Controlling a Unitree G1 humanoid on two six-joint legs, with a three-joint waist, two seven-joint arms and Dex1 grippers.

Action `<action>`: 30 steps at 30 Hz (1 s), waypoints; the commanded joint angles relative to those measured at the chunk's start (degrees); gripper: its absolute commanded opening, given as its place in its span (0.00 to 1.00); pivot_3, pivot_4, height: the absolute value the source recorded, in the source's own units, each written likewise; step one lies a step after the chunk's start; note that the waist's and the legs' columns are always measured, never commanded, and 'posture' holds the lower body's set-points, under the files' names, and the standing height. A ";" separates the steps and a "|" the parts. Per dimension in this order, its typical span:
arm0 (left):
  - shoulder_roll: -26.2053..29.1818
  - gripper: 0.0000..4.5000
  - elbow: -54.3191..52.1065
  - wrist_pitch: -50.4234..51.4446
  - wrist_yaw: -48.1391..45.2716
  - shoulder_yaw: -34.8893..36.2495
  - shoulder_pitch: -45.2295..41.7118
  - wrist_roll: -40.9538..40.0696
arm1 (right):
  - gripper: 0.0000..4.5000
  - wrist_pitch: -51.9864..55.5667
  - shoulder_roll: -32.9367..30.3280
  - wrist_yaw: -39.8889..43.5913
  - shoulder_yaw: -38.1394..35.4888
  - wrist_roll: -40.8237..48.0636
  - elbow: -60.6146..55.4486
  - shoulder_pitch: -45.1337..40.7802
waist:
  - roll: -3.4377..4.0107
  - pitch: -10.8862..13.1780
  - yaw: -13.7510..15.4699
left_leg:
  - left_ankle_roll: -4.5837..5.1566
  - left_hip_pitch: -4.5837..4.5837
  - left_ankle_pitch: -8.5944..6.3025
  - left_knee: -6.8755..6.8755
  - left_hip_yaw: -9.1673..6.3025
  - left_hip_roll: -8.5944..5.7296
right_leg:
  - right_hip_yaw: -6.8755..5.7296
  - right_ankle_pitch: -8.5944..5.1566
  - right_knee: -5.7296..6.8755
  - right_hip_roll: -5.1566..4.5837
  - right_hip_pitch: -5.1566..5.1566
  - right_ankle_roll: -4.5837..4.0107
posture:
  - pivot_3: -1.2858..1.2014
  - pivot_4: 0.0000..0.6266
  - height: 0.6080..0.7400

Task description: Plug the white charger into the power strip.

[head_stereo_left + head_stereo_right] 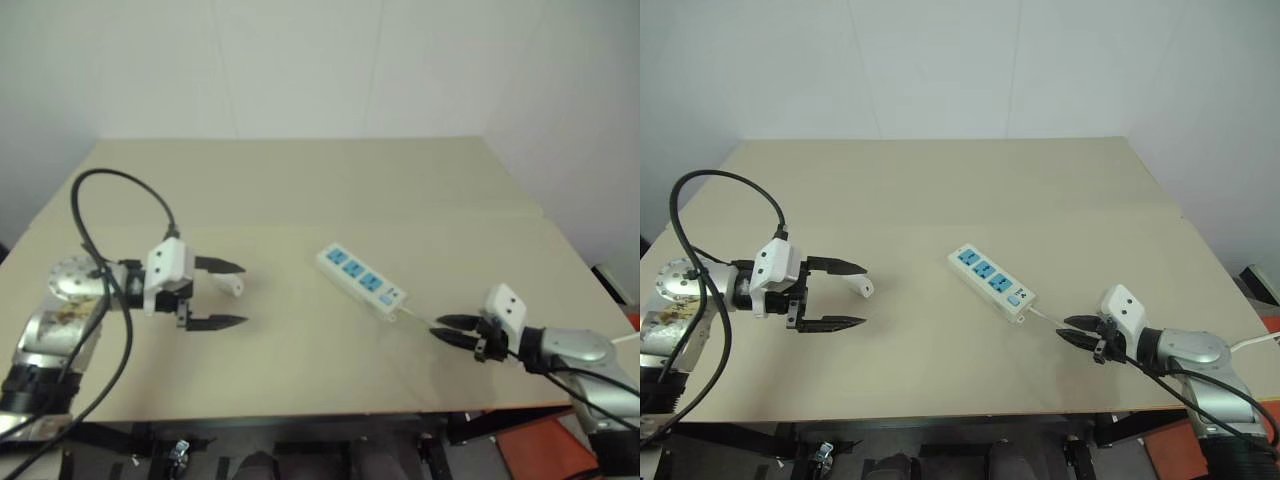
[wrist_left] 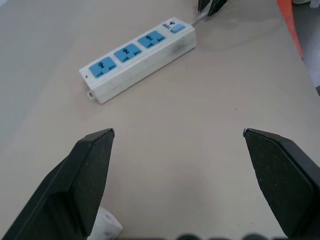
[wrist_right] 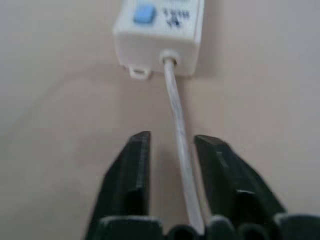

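Note:
The power strip [image 1: 362,279] lies flat at the table's middle, angled, with three blue sockets and its switch end toward my right gripper. Its thin white cord [image 3: 176,107] runs between the fingers of my right gripper [image 1: 450,330], which stand slightly apart around it with a gap on one side. The white charger [image 1: 232,285] lies on the table at the left, well below the wide-open fingers of my left gripper [image 1: 243,295]. In the left wrist view the charger [image 2: 107,226] peeks out beside one finger's base, and the strip [image 2: 137,60] lies ahead.
The beige table [image 1: 300,190] has a seam across it and ends at a white wall behind. A black cable [image 1: 120,190] loops above my left arm. An orange object [image 1: 540,450] sits on the floor beyond the table's front right corner.

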 commanded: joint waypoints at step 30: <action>-0.67 1.00 -2.84 -0.06 0.42 2.49 -0.28 -2.96 | 0.99 -15.30 17.98 -13.52 6.25 -2.85 12.88 -9.64 | -0.01 -0.01 0.06 | 0.00 0.00 0.00 0.00 -0.01 -0.01 | -0.03 0.17 0.02 -0.02 -0.04 -0.29 | 0.52 0.24 1.00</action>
